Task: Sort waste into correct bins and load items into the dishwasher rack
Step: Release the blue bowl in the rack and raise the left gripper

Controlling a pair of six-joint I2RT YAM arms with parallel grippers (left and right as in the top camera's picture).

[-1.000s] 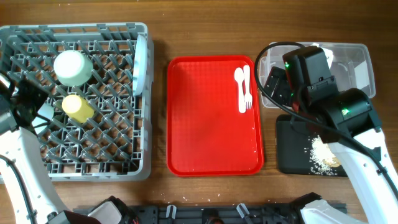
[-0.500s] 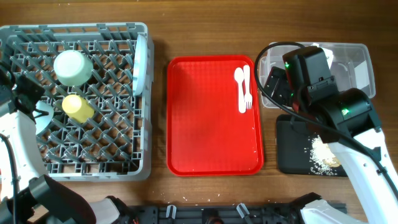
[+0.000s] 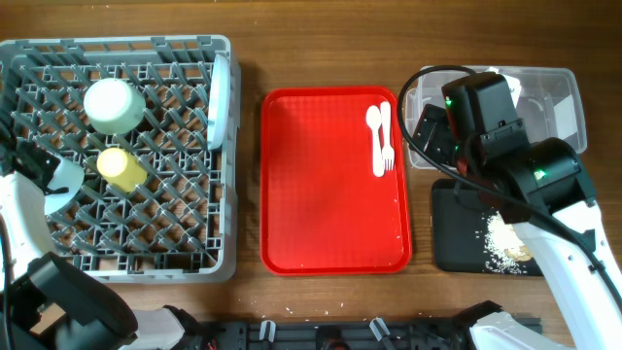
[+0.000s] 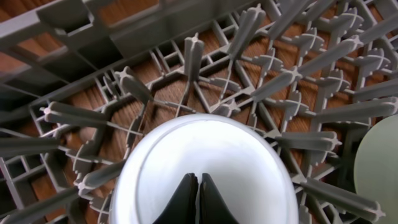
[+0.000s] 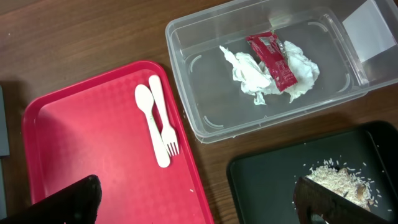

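At left gripper [image 4: 193,186]: fully closed, tips together, nothing visible between them. Points straight at the white face of a pale bowl [image 4: 205,140] filling the wrist view. Cannot tell whether touching, pressing or pinching it. Places that bowl among the pegs by the left edge of the dishwasher rack [image 3: 155,262], about midway along. Further into the rack: yellow cup [image 3: 121,167] near the bowl on its right, second bowl [image 3: 112,105] upturned toward the far left corner, blue plate [image 3: 222,97] on edge along the right wall.

At right gripper [image 5: 196,186]: spread wide, empty, hanging over the tabletop strip between red serving tray [image 5: 81,155] and the bins. In the tray's far right corner: white spoon [image 5: 143,96] and fork [image 5: 171,144], side by side, touching or nearly. In the clear tub [image 5: 205,121]: crumpled napkin [image 5: 249,71] with red sauce packet [image 5: 272,59] on top. In the black tray [image 5: 267,180]: rice scraps [image 5: 339,177] toward its near right corner.

Looks like waste sorting finished, rack loading on, bowl placement in hand. Leaves only the cutlery outside the rack.

Next, probably: seat the bowl between pegs, back the left arm out without snagging. Then drop the right gripper onto spoon or fork. Calls for a low, flat pinch across a thin handle, one piece at a time, given how close together.
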